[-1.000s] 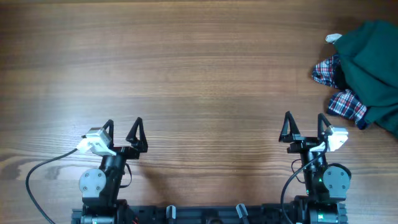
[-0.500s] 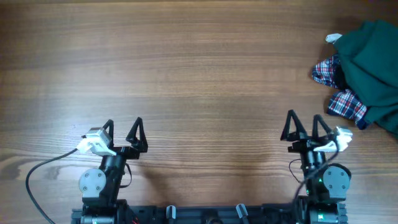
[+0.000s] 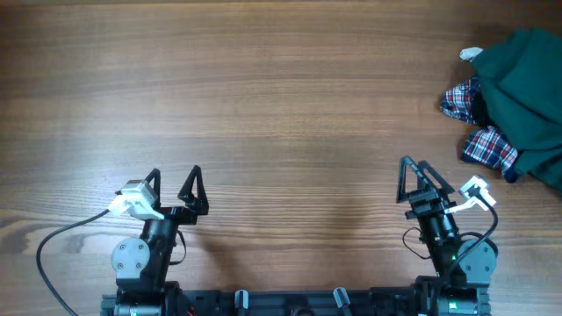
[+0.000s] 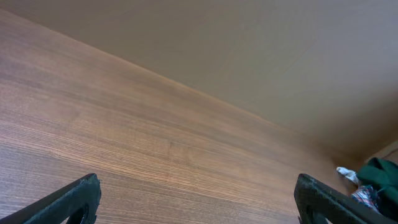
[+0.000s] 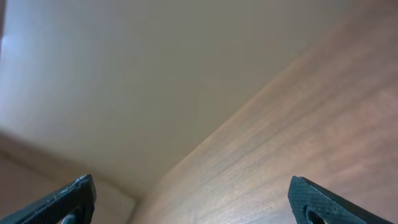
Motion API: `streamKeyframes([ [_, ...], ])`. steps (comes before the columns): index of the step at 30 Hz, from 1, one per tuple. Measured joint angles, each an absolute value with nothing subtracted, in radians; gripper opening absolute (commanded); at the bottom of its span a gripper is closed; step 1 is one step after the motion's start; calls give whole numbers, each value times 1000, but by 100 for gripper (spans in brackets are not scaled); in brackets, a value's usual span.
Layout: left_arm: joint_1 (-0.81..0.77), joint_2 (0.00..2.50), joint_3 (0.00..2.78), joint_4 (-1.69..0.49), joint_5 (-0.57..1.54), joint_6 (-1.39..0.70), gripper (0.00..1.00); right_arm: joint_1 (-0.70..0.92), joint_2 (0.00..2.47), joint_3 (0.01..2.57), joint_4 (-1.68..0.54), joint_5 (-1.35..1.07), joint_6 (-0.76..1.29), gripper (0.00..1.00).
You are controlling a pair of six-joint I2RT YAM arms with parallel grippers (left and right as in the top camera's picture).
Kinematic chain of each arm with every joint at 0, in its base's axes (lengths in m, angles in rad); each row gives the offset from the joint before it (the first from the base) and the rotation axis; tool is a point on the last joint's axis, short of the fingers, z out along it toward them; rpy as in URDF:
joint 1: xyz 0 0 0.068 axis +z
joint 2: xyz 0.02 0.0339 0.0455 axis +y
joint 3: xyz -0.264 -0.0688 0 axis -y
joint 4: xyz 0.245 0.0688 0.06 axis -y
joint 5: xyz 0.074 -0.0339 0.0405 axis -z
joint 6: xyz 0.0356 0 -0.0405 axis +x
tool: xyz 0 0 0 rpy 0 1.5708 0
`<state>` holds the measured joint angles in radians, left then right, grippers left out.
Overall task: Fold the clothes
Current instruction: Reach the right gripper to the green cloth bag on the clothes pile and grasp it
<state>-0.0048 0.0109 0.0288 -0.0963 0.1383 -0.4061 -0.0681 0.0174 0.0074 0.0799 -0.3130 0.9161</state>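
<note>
A heap of clothes lies at the table's far right: a dark green garment (image 3: 525,92) on top of a red, white and blue plaid garment (image 3: 489,146), with a white scrap (image 3: 471,53) at its upper edge. The heap also shows small at the right edge of the left wrist view (image 4: 380,176). My left gripper (image 3: 172,185) is open and empty near the front left edge. My right gripper (image 3: 417,175) is open and empty near the front right, below and left of the heap. The clothes do not show in the right wrist view.
The wooden table (image 3: 263,96) spans the overhead view. A black cable (image 3: 53,246) loops from the left arm base at the front edge. A pale wall stands behind the table in both wrist views.
My right arm has turned at its wrist, swinging its gripper to the left and tilting it. The left arm and the clothes have not moved.
</note>
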Motion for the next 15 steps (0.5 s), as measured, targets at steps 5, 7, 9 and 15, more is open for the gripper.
streamKeyframes([
  [5, -5, 11, 29, -96, 138, -406, 100, -68, 17, 15, 120, -341, 821, 100],
  [7, -5, 11, 29, -96, 138, -406, 100, -68, 17, 32, 120, -344, 788, 100],
  [9, -5, 11, 29, -96, 138, -406, 100, -68, 17, 63, 120, -352, 760, 100],
  [15, -5, 11, 29, -96, 138, -406, 100, -68, 18, 109, 110, -362, 667, 100],
])
